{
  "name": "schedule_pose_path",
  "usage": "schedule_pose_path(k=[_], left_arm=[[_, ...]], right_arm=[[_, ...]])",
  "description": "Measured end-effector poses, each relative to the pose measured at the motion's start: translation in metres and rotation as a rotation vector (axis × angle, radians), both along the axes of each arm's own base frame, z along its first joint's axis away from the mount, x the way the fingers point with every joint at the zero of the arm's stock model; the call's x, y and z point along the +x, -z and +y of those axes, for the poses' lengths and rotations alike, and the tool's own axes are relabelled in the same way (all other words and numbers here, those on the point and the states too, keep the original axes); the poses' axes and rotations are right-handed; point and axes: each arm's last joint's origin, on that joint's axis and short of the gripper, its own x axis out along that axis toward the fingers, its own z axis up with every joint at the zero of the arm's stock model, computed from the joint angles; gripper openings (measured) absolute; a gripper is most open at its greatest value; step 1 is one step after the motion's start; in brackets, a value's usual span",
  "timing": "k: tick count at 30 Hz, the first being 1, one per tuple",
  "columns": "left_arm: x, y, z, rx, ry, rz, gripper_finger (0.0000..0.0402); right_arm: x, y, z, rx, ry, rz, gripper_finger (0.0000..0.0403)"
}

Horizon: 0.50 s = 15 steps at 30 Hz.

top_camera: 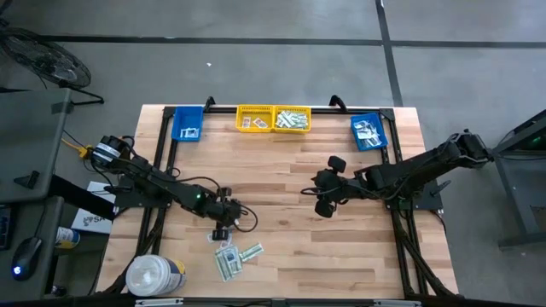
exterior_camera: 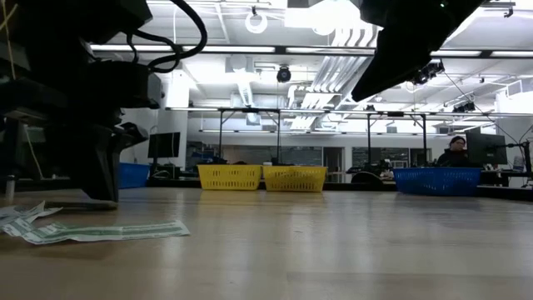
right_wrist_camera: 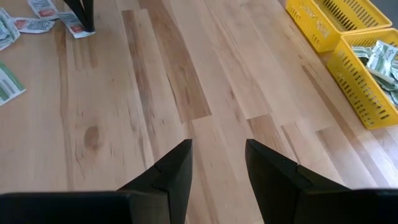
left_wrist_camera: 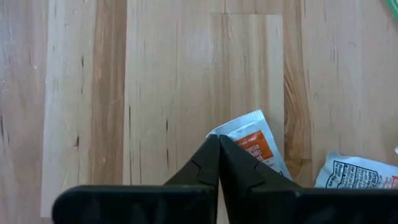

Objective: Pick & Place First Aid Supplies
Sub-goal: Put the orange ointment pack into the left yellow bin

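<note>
White paper with an orange-red panel marks the small packet (left_wrist_camera: 256, 142) under the left gripper (left_wrist_camera: 219, 140). The fingers are pressed tip to tip at the packet's edge, and their dark bulk hides whether any paper is pinched between them. A second white packet with dark print (left_wrist_camera: 356, 172) lies just beside it, cut off by the frame's edge.

From above, the loose pile of packets (top_camera: 235, 257), long pale green-white strips mixed with squarish white ones, sits at the table's near left, with the left gripper down at its far edge. At table height only the nearest strip (exterior_camera: 104, 231) reads clearly; the rest blur behind the gripper's dark mass.

A white round tub (top_camera: 154, 275) stands near the pile at the table's corner. Across the wooden table (top_camera: 290, 162) the right gripper (top_camera: 312, 193) hangs over bare boards near the middle, jaws apart and holding nothing.

Along the far edge stand 2 yellow bins (top_camera: 273, 118) and 2 blue bins (top_camera: 188, 124), each with packets inside too small to identify. A seated person (exterior_camera: 455, 152) shows in the room beyond.
</note>
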Motion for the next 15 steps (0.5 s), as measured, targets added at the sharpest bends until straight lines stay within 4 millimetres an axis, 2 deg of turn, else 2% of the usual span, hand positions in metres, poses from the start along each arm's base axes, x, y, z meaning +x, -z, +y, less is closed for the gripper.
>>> schedule_pose_path(k=[5, 15], left_arm=[[0.003, -0.006, -0.001, 0.024, 0.003, -0.019, 0.0001], [0.026, -0.043, -0.005, 0.181, -0.007, -0.158, 0.0000]], right_arm=[[0.000, 0.000, 0.000, 0.002, 0.002, -0.001, 0.0142], [0.000, 0.000, 0.000, 0.002, 0.007, -0.003, 0.0142]])
